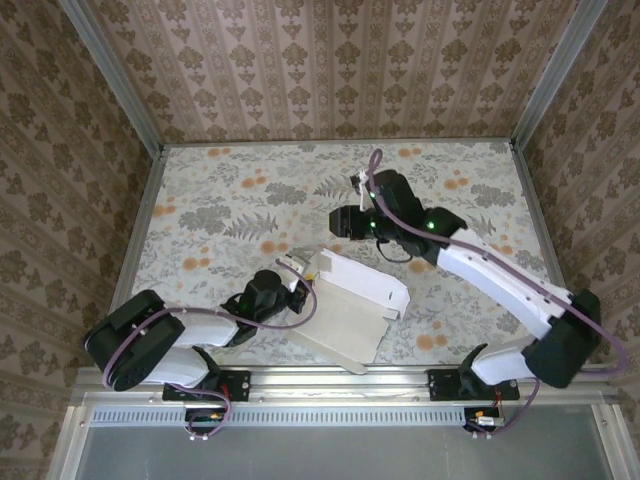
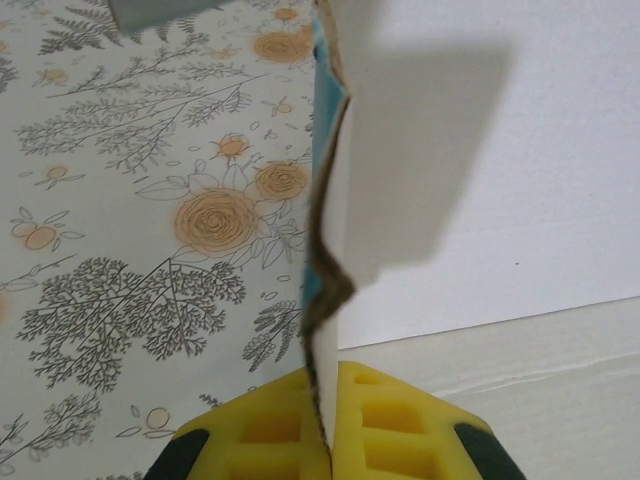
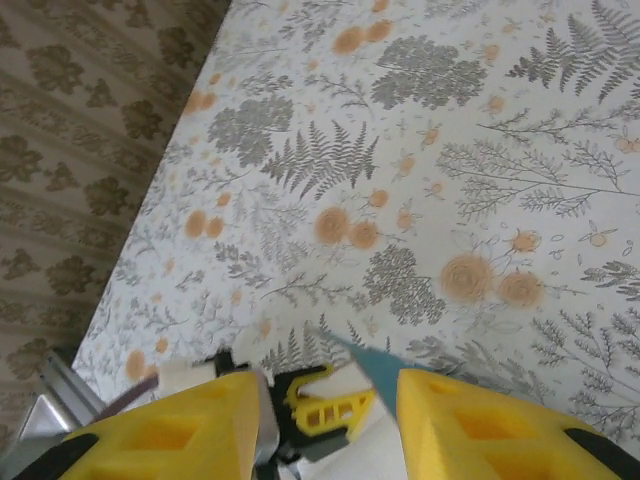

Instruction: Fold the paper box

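The fold is under way: the thin card paper box [image 1: 350,305], white face up and turquoise-blue beneath, rests on the floral tabletop [image 1: 230,190], one edge clamped in the left pincer [image 2: 325,410], while the right pincer [image 3: 330,400], jaws apart over its far corner, probably must take a flap next.

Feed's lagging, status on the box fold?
Left gripper shut on paper box edge. Right gripper open, holding nothing. Box not yet formed, white face up. Nothing blocking.

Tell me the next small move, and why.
Probably lower the right gripper toward the box's blue corner, seen between its fingers. Its jaws are open and empty, while the left gripper is clamped on the box's edge, steadying it for a fold.
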